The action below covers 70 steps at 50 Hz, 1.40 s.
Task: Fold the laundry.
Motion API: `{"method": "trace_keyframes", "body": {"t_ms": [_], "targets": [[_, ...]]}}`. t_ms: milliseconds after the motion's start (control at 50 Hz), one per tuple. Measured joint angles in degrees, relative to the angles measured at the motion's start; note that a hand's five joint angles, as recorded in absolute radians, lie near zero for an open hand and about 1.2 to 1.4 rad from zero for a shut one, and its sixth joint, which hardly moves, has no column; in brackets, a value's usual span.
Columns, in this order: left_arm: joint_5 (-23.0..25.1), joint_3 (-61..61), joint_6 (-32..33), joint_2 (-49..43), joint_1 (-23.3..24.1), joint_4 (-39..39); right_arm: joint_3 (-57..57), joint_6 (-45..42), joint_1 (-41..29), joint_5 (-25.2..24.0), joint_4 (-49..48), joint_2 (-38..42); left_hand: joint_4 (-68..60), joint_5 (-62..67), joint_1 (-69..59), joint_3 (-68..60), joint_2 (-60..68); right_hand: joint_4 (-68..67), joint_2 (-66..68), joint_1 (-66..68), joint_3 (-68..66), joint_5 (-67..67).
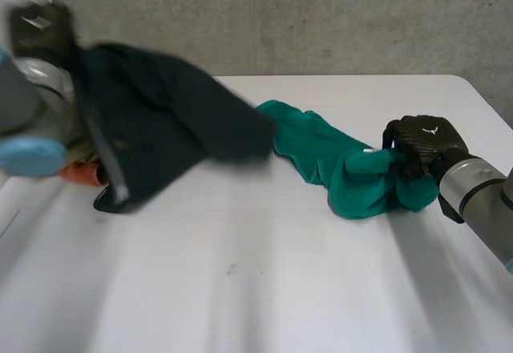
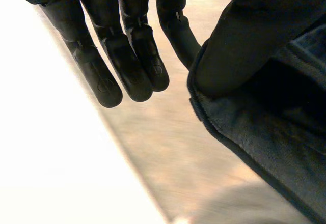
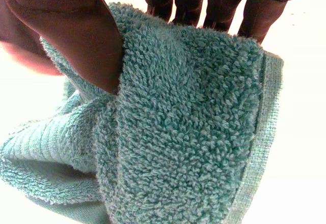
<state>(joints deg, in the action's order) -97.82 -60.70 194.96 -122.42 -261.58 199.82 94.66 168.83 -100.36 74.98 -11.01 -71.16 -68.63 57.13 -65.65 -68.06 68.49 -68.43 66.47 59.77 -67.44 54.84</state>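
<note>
A dark navy garment (image 1: 160, 120) hangs from my raised left hand (image 1: 36, 28) at the table's far left, its lower end near the tabletop. In the left wrist view the thumb (image 2: 244, 40) presses on the garment's hemmed edge (image 2: 265, 132), while the fingers (image 2: 127, 66) reach out straight beside it. A green towel (image 1: 329, 160) lies bunched across the right half of the table. My right hand (image 1: 425, 148) is shut on its right end. Its thumb (image 3: 76, 46) and fingers (image 3: 204, 0) pinch a thick fold of the towel (image 3: 193, 122).
Something orange (image 1: 80, 174) peeks out under the dark garment by the left arm. The white table (image 1: 256, 289) stretches bare toward the front. A grey wall (image 1: 321, 16) runs behind its far edge.
</note>
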Motion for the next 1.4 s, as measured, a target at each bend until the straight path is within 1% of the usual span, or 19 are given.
{"method": "trace_keyframes", "body": {"t_ms": [140, 200, 280, 300, 320, 340, 380, 460, 620, 760, 880, 920, 980, 1000, 1060, 1160, 1220, 1300, 1400], "targets": [[-2.34, 13.4, -0.3, -6.31, -8.48, -1.28, 0.54, -0.17, -0.91, -0.02, 0.03, -0.02, -0.01, 0.0, 0.0, -0.1, 0.05, -0.08, 0.0, 0.0, 0.0, 0.0], [-1.96, 18.1, 0.8, -10.14, -10.44, -3.52, 0.78, -0.28, -1.45, -0.01, 0.03, 0.03, -0.01, 0.0, 0.0, -0.1, 0.05, -0.1, 0.0, 0.0, 0.0, 0.0], [0.74, 19.28, 1.76, -12.79, -10.63, -6.78, 0.87, -0.33, -1.92, 0.0, 0.03, 0.05, 0.37, -0.15, 0.21, 0.16, -0.31, -0.1, 0.0, 0.0, 0.0, 0.0], [1.71, 18.93, 1.9, -13.06, -10.45, -7.48, 0.87, -0.34, -2.08, 0.0, 0.03, 0.07, 28.58, -27.43, 31.36, 27.81, -28.44, -0.1, 0.0, 0.0, 0.0, 0.0], [3.18, 18.11, 2.05, -13.15, -10.07, -8.25, 0.87, -0.35, -2.17, 0.0, 0.03, 0.08, 28.58, -27.43, 31.36, 27.81, -28.44, -0.1, 0.0, 0.0, 0.0, 0.0], [4.75, 16.98, 2.17, -13.01, -9.6, -8.78, 0.85, -0.35, -2.27, 0.0, 0.03, 0.08, 48.17, -46.44, 51.19, 47.02, -48.65, -0.1, 0.0, 0.0, 0.0, 0.0], [7.23, 14.5, 2.33, -12.3, -8.77, -9.08, 0.8, -0.35, -2.38, -0.02, 0.03, 0.07, 56.08, -53.89, 54.99, 55.31, -55.8, -0.1, 0.0, 0.0, 0.0, 0.0], [10.37, 7.38, 2.43, -8.26, -6.84, -6.4, 0.66, -0.33, -2.61, -0.29, 0.07, -0.04, 57.08, -54.26, 54.99, 56.08, -56.79, -0.1, 0.0, 0.0, -0.31, 0.0], [11.31, -6.87, 2.14, 3.63, -2.99, -1.08, 0.56, -0.5, -3.89, -1.86, 1.46, -1.78, 57.08, -54.26, 54.99, 56.08, -56.83, -0.1, 0.0, 0.0, -0.31, 0.0], [12.18, -19.41, -0.09, 13.96, 1.44, -2.04, 1.52, -1.69, -8.27, -6.39, 5.09, -5.43, 57.08, -54.26, 54.99, 56.08, -56.83, -0.1, 0.0, 0.0, -0.31, 0.0], [12.98, -28.57, -3.96, 19.4, 5.6, -2.73, 2.79, -2.72, -16.89, -12.75, 9.24, -7.68, 57.08, -54.26, 54.99, 56.08, -56.83, -0.1, 0.0, 0.0, -0.31, 0.0], [12.9, -31.47, -5.55, 20.76, 7.1, -2.72, 2.89, -2.96, -21.48, -14.68, 10.33, -6.78, 57.08, -54.26, 54.99, 56.08, -56.83, 9.96, -10.0, -4.64, 9.35, -7.7], [12.44, -34.08, -7.01, 21.97, 8.54, -2.67, 2.21, -3.07, -26.71, -15.29, 10.89, -4.53, 57.08, -54.26, 54.99, 56.08, -56.83, 34.84, -35.53, -28.99, 35.15, -32.88], [12.04, -35.08, -7.53, 22.51, 9.08, -2.68, 1.37, -2.96, -28.74, -14.52, 10.95, -3.2, 57.08, -54.26, 54.99, 56.08, -56.83, 47.05, -46.53, -40.62, 46.16, -44.83], [10.98, -36.64, -8.16, 23.66, 9.8, -2.86, -1.07, -2.0, -30.56, -11.09, 10.92, -1.14, 57.08, -54.26, 54.99, 56.08, -56.83, 55.8, -54.33, -47.0, 54.98, -52.09], [9.27, -38.89, -8.77, 26.2, 10.51, -4.51, -6.0, 1.46, -27.32, -4.27, 11.24, -0.73, 57.08, -54.29, 54.99, 56.08, -56.83, 56.7, -54.61, -47.0, 55.65, -52.11], [8.91, -40.08, -9.04, 27.69, 11.1, -6.14, -8.45, 2.96, -23.57, -2.31, 11.96, -1.42, 57.08, -54.26, 54.99, 56.08, -56.83, 56.7, -54.61, -47.0, 55.65, -52.11], [9.32, -41.68, -9.12, 29.24, 12.99, -10.1, -11.69, 2.27, -17.62, -2.45, 15.23, -1.94, 57.08, -54.26, 54.99, 56.08, -56.83, 56.7, -54.61, -47.0, 55.65, -52.11], [10.2, -43.98, -8.86, 29.89, 17.49, -18.29, -15.65, -5.94, -11.27, -5.42, 21.63, 0.23, 57.08, -54.29, 54.99, 56.08, -56.83, 56.7, -54.61, -47.0, 55.65, -52.11]]}}
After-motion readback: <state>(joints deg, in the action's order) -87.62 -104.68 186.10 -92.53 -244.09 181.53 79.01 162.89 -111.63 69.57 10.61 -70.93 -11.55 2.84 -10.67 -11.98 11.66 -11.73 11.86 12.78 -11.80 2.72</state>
